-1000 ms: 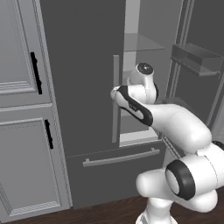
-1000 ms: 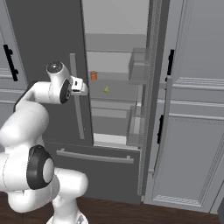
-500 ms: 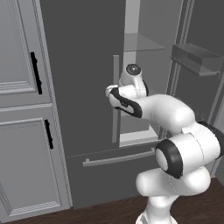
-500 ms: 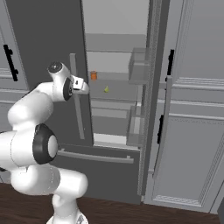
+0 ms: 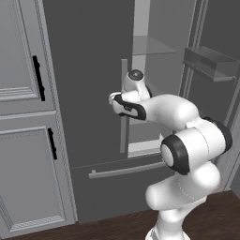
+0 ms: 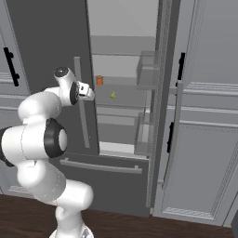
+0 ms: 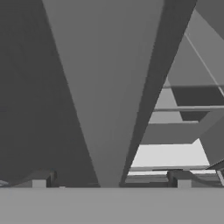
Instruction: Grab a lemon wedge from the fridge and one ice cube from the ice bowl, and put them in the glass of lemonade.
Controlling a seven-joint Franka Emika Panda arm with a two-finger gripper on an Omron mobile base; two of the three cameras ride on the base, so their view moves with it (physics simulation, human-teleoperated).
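Fridge (image 6: 51, 42) in front of me, right door swung open; I see a small yellow lemon wedge (image 6: 113, 95) on the middle shelf beside an orange jar (image 6: 99, 80). My gripper (image 6: 88, 93) hangs empty, jaws spread wide, at the left door's bar handle (image 5: 124, 105).

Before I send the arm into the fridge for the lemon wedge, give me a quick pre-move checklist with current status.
1. Tall dark grey fridge, right door swung open: ok.
2. Small yellow lemon wedge visible on the shelf: ok.
3. Two-finger gripper open: ok.
4. Gripper empty: ok.
5. Pale grey vertical bar handle of the shut left door, close beside the gripper; clearance: cannot tell.
6. Small orange container stands apart from the wedge: ok.
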